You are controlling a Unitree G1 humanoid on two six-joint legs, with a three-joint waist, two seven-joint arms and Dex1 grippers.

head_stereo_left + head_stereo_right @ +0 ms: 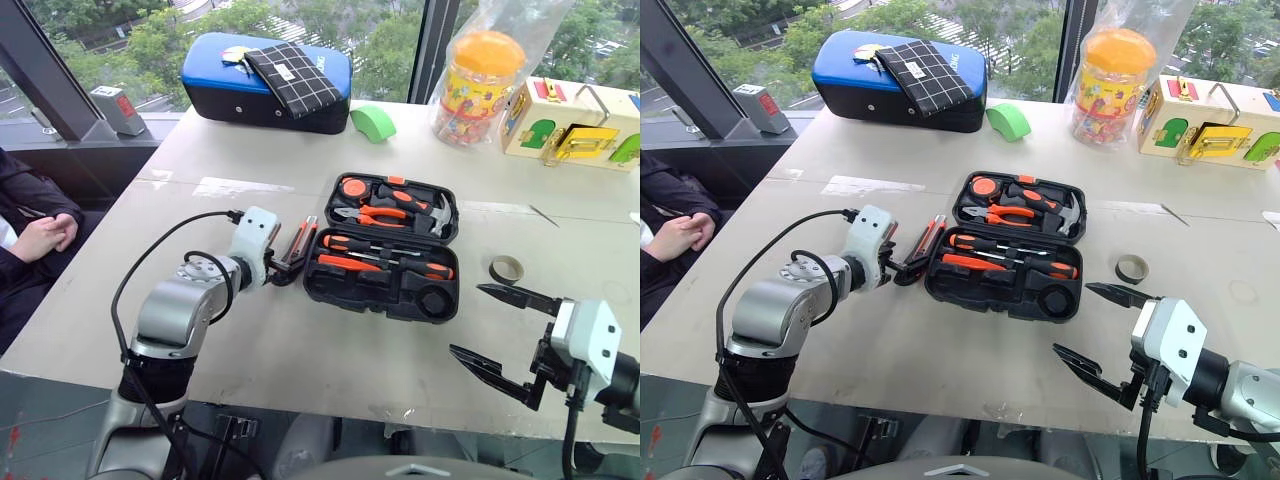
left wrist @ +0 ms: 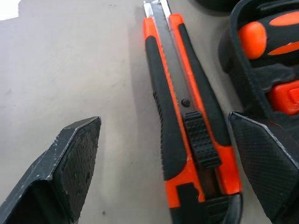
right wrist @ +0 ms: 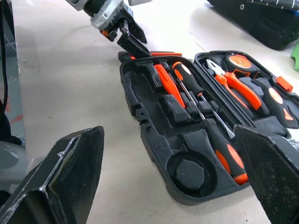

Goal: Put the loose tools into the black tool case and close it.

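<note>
A pale counter (image 1: 300, 350) stands before tall windows with trees outside. Near its middle the black case (image 1: 385, 290) lies open, lid flat toward the far edge. The near half holds two screwdrivers (image 1: 385, 268) with orange-and-black handles in their slots, and its round recess is bare. The lid half holds pliers (image 1: 375, 214) and a hammer (image 1: 428, 212).

The knife (image 1: 301, 240), orange and black, lies on the counter just beside the case's left side, its blade end pointing toward the far edge. The left pincer (image 2: 182, 172) is released, its fingers (image 2: 74, 158) spread either side of the knife's handle end; one finger is clearly apart from it, and whether the other touches cannot be told. The tape roll (image 1: 506, 268) lies flat to the right of the case, apart from it.

The right pincer (image 1: 495, 325) hovers near the counter's front edge, right of the case, jaws wide and grasping nothing.

Along the far edge sit a blue-topped case (image 1: 265, 85) with a checked pouch (image 1: 290, 78), a green arch-shaped block, a yellow-lidded jar (image 1: 480, 85) and a wooden latch box (image 1: 570, 125). A person's hand (image 1: 45, 238) rests beyond the left edge.
</note>
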